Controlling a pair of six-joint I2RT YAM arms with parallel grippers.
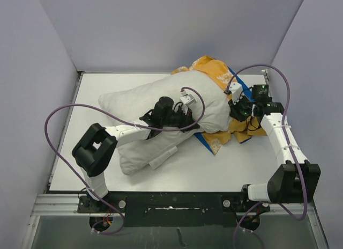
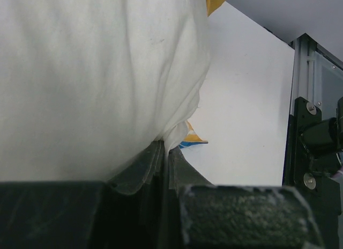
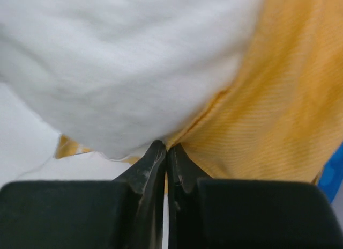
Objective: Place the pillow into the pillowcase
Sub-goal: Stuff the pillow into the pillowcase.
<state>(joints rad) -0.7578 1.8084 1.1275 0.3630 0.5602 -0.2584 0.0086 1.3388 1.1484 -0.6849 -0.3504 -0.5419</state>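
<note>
Left pincer [image 2: 164,148] nips pillow [image 2: 80,72], right pincer [image 3: 166,148] perhaps nips pillowcase [image 3: 278,99]

No legible lettering anywhere on pillow [image 1: 161,107] or pillowcase [image 1: 214,72]

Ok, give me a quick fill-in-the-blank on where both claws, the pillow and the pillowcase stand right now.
1. The left claw is pinched shut on a fold of the white ____.
2. The right claw has its jaws ____, its tips where the pillow meets the pillowcase.
3. The pillowcase fabric beside the right claw is ____ in colour.
Missing words: pillow; shut; yellow.
</note>
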